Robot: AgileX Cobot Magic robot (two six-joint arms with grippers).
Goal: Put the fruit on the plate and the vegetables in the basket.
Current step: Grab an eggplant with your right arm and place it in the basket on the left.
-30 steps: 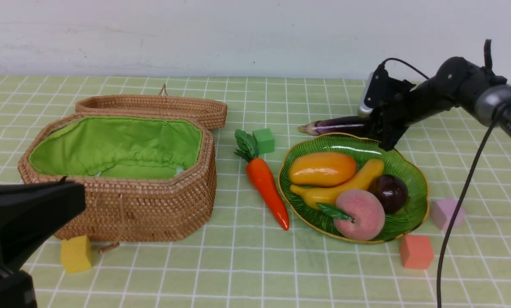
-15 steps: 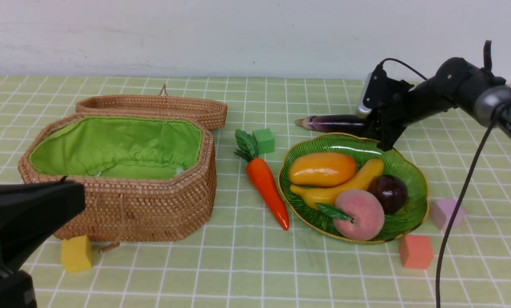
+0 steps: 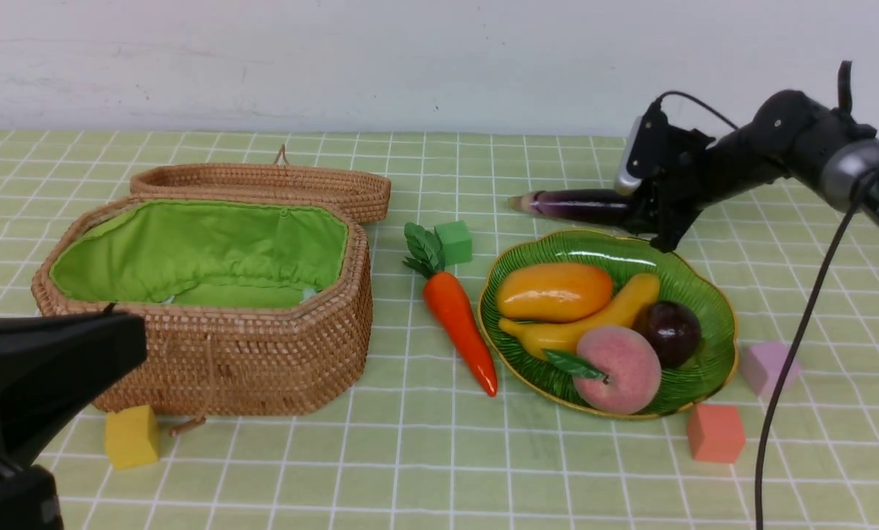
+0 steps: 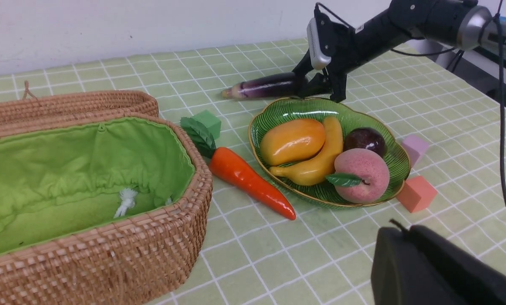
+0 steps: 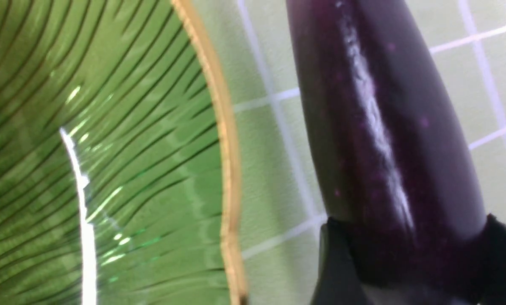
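Glossy dark purple eggplant [image 3: 579, 205], long and slim, shows in the upper right of the front view. It is roughly level, just behind the far rim of the glossy green ribbed leaf-shaped plate [image 3: 609, 249]. The jaws of the right arm [image 3: 778, 143] pinch its thick end, with black fingers [image 5: 333, 262] on either side. On the plate lie the orange-yellow mango [image 3: 553, 291], yellow banana [image 3: 594, 320], dark purple mangosteen [image 3: 669, 333] and fuzzy pink peach [image 3: 620, 368], packed close together. The orange carrot with green leaves [image 3: 458, 324] lies on the green checked tabletop [image 3: 410, 456] at centre frame. It is between the plate and the large tan wicker basket with bright green lining [image 3: 226, 361], whose wicker lid [image 3: 263, 182] lies open behind it. The jaws of the left arm [image 3: 42, 383], at the lower left corner, are pressed together.
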